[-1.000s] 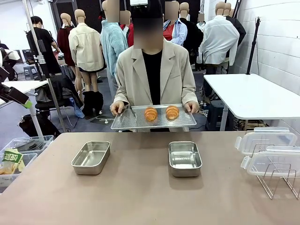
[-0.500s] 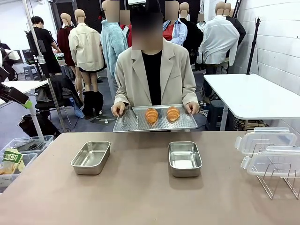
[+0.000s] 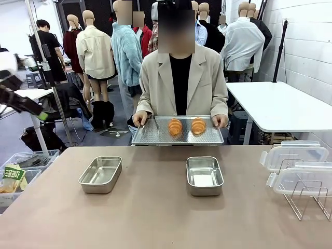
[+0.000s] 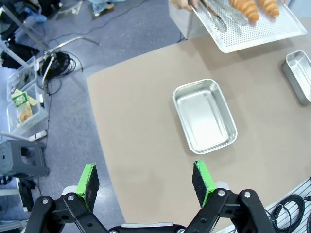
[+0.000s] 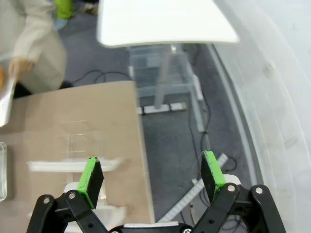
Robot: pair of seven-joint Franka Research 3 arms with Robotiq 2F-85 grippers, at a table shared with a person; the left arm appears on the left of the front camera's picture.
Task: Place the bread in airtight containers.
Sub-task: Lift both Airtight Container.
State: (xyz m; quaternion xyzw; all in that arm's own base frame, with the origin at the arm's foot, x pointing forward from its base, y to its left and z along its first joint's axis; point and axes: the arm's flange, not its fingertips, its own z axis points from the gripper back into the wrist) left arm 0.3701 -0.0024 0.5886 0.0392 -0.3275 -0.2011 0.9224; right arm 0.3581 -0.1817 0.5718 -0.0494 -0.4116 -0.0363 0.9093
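Two pieces of bread [image 3: 175,126] [image 3: 198,125] lie on a perforated steel tray [image 3: 155,138] that a person holds in both hands at the far table edge. The bread [image 4: 245,7] also shows in the left wrist view. Two airtight containers stand open on the table, the left pan [image 3: 100,174] [image 4: 205,115] and the right pan [image 3: 204,175] [image 4: 297,80]. Their clear lids [image 3: 294,155] rest on a wire rack at the right. My left gripper [image 4: 145,178] hangs open high above the table's left edge. My right gripper [image 5: 152,173] is open over the table's right edge.
Metal tongs [image 3: 155,124] lie on the tray beside the bread. Plastic bins [image 3: 21,171] sit on the floor at the left. A white table [image 3: 280,106] stands at the far right. The lid rack [image 5: 77,141] looks blurred in the right wrist view.
The person has stepped to the right with the tray, which still hangs at the table edge. My left arm has shifted a little at the left edge.
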